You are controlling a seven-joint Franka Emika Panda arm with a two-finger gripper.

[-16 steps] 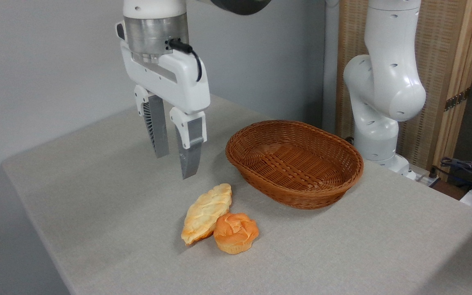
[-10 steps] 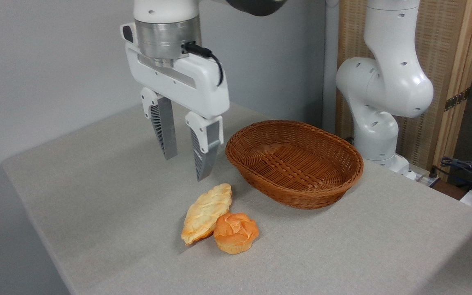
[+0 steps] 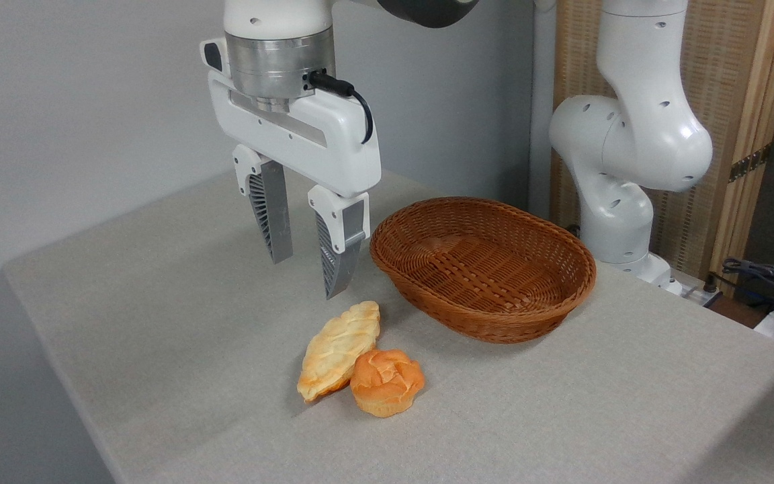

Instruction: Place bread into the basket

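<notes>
The bread (image 3: 386, 381), a small round orange-brown bun with a swirled top, sits on the grey table near its front. It touches a pale golden leaf-shaped pastry (image 3: 339, 347) on its left. The oval reddish-brown wicker basket (image 3: 483, 266) stands empty behind and to the right of the bun. My gripper (image 3: 306, 276) hangs open in the air above the table, left of the basket and behind the far tip of the pastry, with nothing between its fingers.
The arm's white base and lower links (image 3: 629, 161) rise at the back right, behind the basket. Cables and dark gear (image 3: 770, 282) lie off the table's right edge. The table's left edge (image 3: 51, 349) runs diagonally toward the front.
The gripper has moved right and slightly toward the bun and pastry, staying open. The bun, pastry and basket have not moved.
</notes>
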